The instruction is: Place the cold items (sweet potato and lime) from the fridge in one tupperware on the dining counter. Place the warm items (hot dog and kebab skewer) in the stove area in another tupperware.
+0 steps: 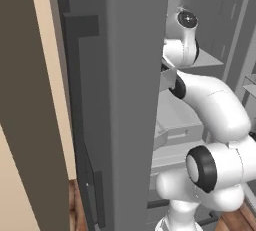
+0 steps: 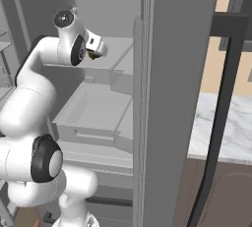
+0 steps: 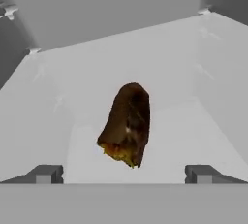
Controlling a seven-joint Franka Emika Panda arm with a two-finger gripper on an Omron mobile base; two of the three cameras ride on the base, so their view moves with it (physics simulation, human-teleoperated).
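Sweet potato (image 3: 127, 125) on a pale fridge shelf, dead ahead of my spread fingers (image 3: 124, 173).

My arm reaches into the open grey fridge (image 2: 147, 98). From my hand, the dark brown lump lies alone on the shelf, its torn orange end nearest me, between my two finger tips but beyond them, untouched. My fingers stand wide apart and hold nothing.
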